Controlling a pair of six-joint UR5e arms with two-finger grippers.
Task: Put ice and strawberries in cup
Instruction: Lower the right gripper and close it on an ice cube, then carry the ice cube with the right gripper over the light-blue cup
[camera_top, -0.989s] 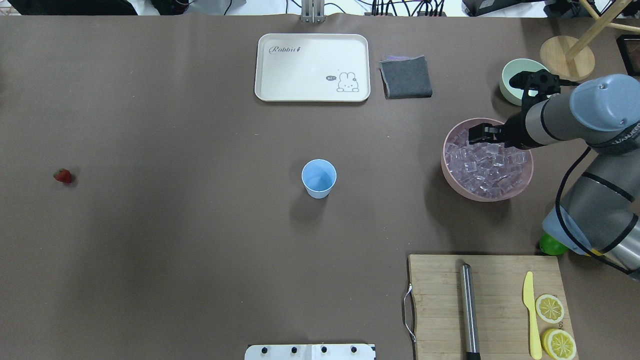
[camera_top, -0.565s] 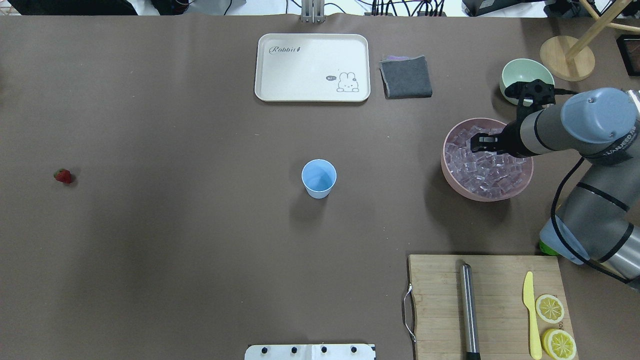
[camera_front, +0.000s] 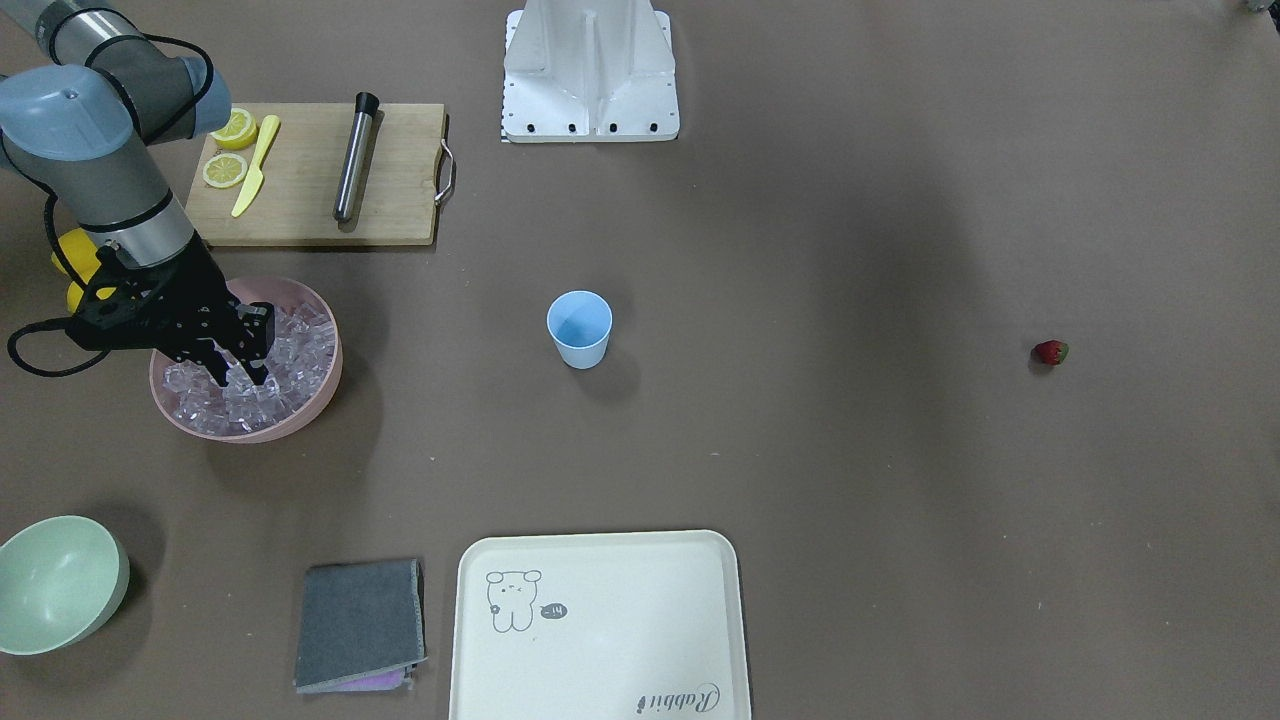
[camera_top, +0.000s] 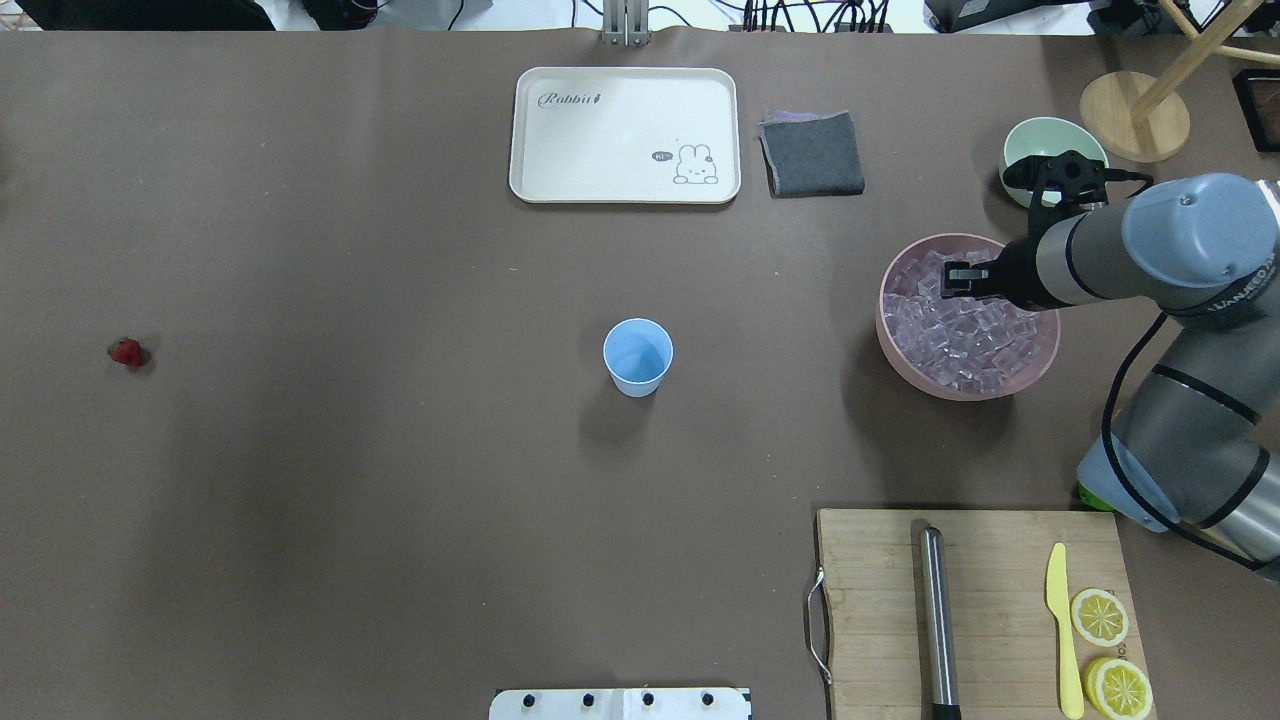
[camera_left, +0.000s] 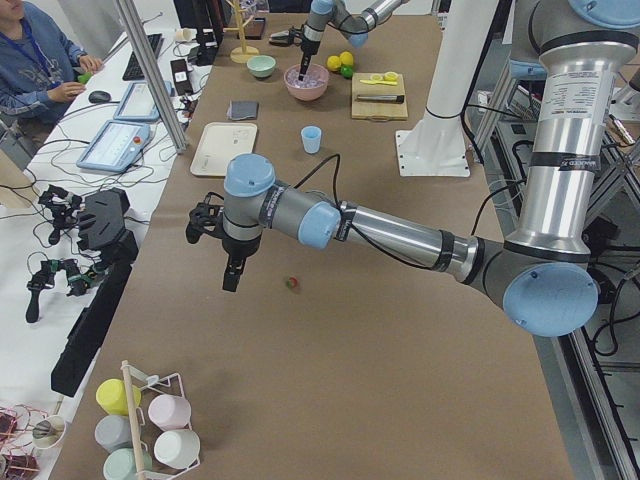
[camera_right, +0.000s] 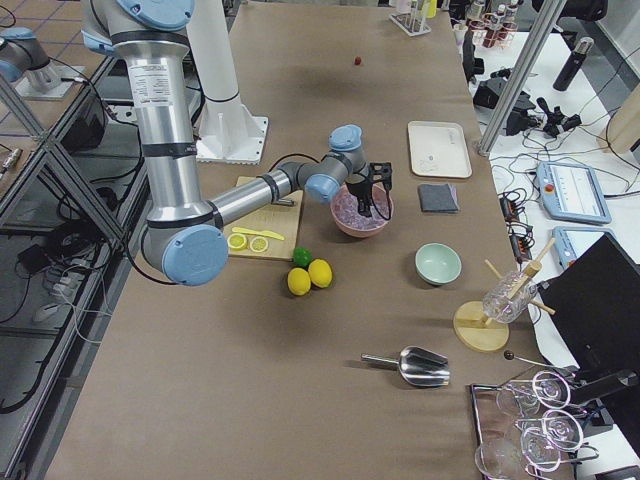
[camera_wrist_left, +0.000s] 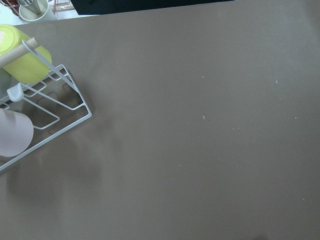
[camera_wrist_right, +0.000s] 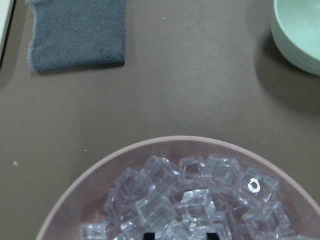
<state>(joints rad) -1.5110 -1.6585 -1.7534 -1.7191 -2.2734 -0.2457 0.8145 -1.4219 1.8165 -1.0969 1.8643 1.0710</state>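
Note:
The light blue cup (camera_top: 638, 356) stands upright mid-table, also in the front-facing view (camera_front: 579, 329). The strawberry (camera_top: 126, 351) lies alone at the far left. The ice (camera_top: 960, 335) fills a pink bowl (camera_top: 905, 370). My right gripper (camera_top: 955, 285) points down into the bowl's far side, fingers apart, tips pushed in among the cubes (camera_front: 290, 355). In the right wrist view only the two tips show at the bottom edge, apart, with ice (camera_wrist_right: 195, 205) between them. My left gripper (camera_left: 229, 283) hangs above the table beside the strawberry (camera_left: 293, 284); I cannot tell its state.
A pale green bowl (camera_top: 1035, 140) sits behind the pink bowl, with a wooden stand (camera_top: 1135, 115) to its right. A cream tray (camera_top: 625, 135) and grey cloth (camera_top: 811, 153) are at the back. A cutting board (camera_top: 880, 600) holds a metal rod, yellow knife and lemon slices.
My right gripper has swung in and sunk lower into the ice. The pink bowl has slid slightly to the left. Cup and strawberry have not moved.

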